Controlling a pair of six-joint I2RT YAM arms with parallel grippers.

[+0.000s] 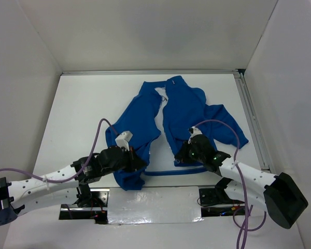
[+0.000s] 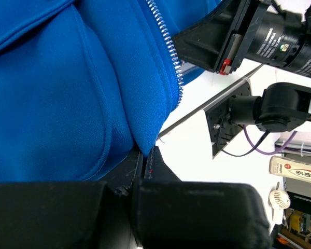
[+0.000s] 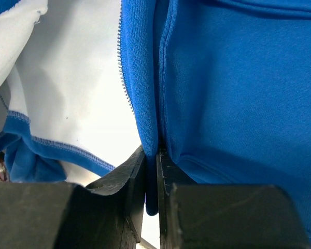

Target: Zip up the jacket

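The royal-blue jacket [image 1: 181,109] lies open on the white table [image 1: 88,104], collar at the far end, its white lining showing down the middle. My left gripper [image 1: 140,163] is at the bottom corner of the left front panel. Seen from the left wrist, the left gripper [image 2: 145,153] is shut on a fold of the jacket [image 2: 67,93] just below its pale zipper teeth [image 2: 168,52]. My right gripper [image 1: 182,153] is at the right panel's lower edge. From the right wrist, the right gripper [image 3: 152,155] has a fold of jacket [image 3: 238,93] pinched between its jaws, beside the zipper teeth [image 3: 123,78].
White walls enclose the table on three sides. A metal rail [image 1: 251,119] runs along the right edge. A strip of silver tape [image 1: 150,205] lies between the arm bases. The right arm's black body [image 2: 269,36] sits close to the left gripper.
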